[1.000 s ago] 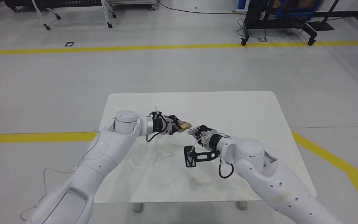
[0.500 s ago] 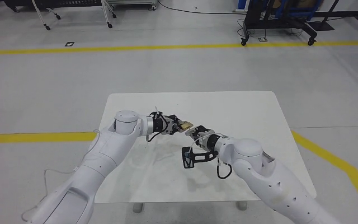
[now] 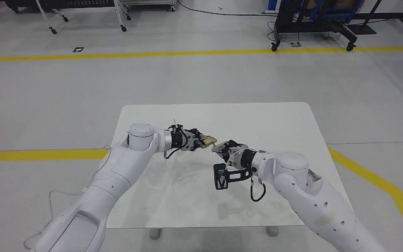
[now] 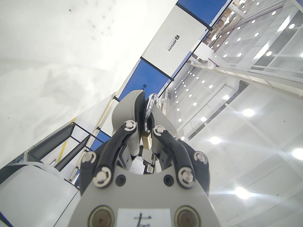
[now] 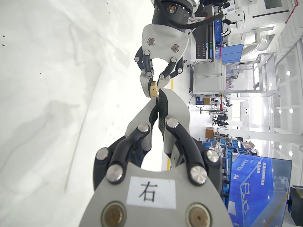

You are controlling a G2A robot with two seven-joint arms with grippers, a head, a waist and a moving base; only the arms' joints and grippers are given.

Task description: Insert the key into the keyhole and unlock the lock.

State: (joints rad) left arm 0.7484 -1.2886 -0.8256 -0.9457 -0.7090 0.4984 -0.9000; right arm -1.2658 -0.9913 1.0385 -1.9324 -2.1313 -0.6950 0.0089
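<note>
Mid-frame in the right wrist view, the key is buried between the pads of the right tool (image 5: pixel 158 98). I can't make out the keyhole on the lock (image 5: pixel 153 90), which the left tool (image 4: pixel 148 109) mostly covers.

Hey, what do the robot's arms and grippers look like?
Both arms are glossy white with rounded joints, black cables looping at the wrists. The left gripper and right gripper have grey palms, black linkages with silver bolts, pale fingers with ribbed black pads, and a white character label.

Left tool (image 3: pixel 202 142) and right tool (image 3: pixel 220 147), both clamped, face tip to tip.
</note>
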